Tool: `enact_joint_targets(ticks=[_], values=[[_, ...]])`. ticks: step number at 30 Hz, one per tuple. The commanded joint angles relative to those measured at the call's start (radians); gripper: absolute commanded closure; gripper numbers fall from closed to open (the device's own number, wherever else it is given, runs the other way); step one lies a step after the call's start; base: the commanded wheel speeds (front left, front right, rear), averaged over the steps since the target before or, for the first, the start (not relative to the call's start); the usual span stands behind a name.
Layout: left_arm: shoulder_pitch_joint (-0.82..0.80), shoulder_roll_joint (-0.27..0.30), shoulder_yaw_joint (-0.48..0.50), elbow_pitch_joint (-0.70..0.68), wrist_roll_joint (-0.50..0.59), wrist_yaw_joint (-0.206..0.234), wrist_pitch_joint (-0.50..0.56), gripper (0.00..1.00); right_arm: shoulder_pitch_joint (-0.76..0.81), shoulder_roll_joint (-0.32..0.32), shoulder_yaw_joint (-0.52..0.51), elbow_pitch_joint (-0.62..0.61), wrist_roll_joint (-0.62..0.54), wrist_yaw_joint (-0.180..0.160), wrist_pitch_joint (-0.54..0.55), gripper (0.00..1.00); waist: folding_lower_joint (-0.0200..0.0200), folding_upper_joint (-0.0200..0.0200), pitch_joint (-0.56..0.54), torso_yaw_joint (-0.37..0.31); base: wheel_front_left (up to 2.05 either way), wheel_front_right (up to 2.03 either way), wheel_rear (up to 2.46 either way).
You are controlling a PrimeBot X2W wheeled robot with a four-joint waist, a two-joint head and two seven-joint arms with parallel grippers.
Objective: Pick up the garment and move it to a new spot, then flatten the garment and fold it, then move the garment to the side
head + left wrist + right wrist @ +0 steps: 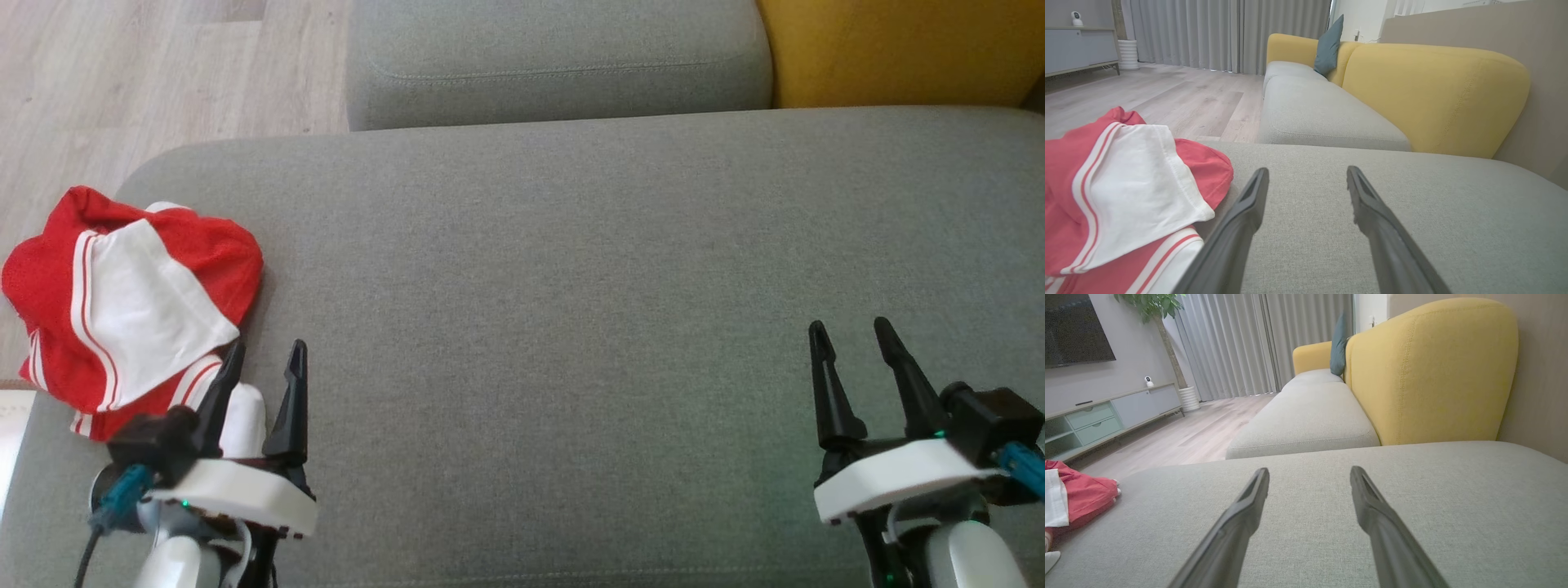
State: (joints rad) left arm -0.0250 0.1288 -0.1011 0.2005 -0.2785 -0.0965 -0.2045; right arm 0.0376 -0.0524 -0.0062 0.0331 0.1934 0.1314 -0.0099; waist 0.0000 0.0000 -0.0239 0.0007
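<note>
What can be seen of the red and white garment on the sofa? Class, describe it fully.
The garment is soft red fabric with white panels and thin white stripes along the seams. It lies crumpled in a loose heap, unfolded, at the left edge of the grey seat cushion. The open left gripper sits at its near corner; actual contact cannot be told.

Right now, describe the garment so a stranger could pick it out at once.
Start at the wide grey sofa cushion and go to its left edge, by the wooden floor. There lies the garment, crumpled ahead of the left gripper. Its red cloth with white panels and stripes stands out against the plain grey.
</note>
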Motion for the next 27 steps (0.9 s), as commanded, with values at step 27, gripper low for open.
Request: enact_joint_targets(ticks=[27], values=[[-0.061, 0.004, 0.056, 0.040, 0.120, 0.000, -0.057, 0.00, 0.004, 0.002, 0.021, -0.048, -0.120, -0.001, -0.050, 0.00, 0.0000, 0.0000, 0.001, -0.004, 0.00, 0.00, 0.00]])
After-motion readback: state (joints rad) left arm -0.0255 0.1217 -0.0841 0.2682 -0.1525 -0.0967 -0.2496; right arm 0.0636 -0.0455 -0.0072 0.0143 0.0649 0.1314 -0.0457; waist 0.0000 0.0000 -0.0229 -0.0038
